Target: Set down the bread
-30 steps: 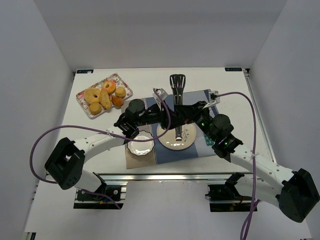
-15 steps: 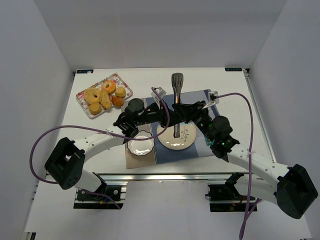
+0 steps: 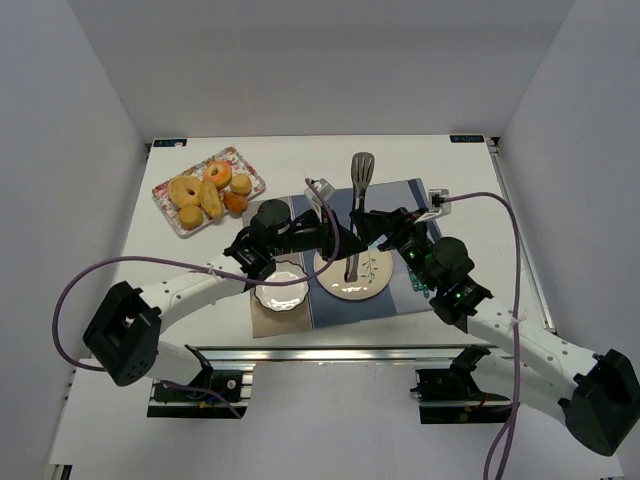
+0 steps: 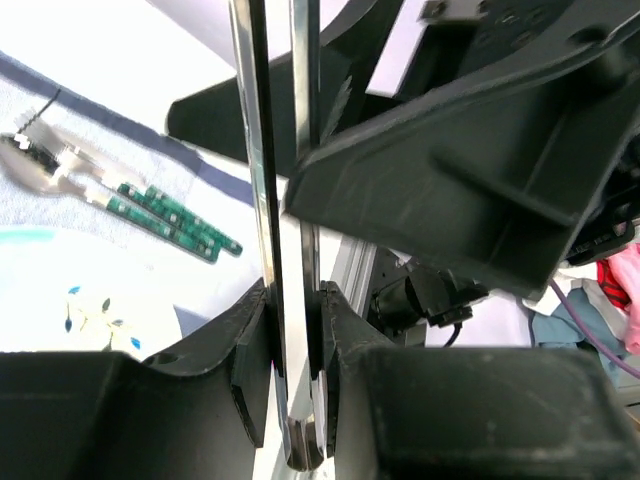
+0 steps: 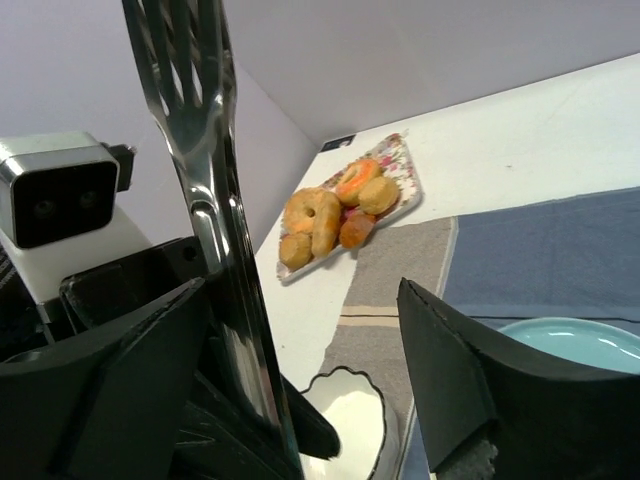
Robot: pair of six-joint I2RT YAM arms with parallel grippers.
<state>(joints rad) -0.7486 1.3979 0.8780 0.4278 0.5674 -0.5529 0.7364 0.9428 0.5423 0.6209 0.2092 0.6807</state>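
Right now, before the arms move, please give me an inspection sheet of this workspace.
Surface: white table, with a blue mat and a grey mat on it.
Job's things: the bread lies on the patterned tray among doughnuts and buns; the plate has no bread on it.
Clutter: small white bowl; green-handled cutlery.
Grippers: left gripper shut on the metal tongs; right gripper open beside them.
Cables: one purple cable at the left, one at the right, both away from the tray.
Surroundings: plain white walls; some coloured cloth seen beyond the table.
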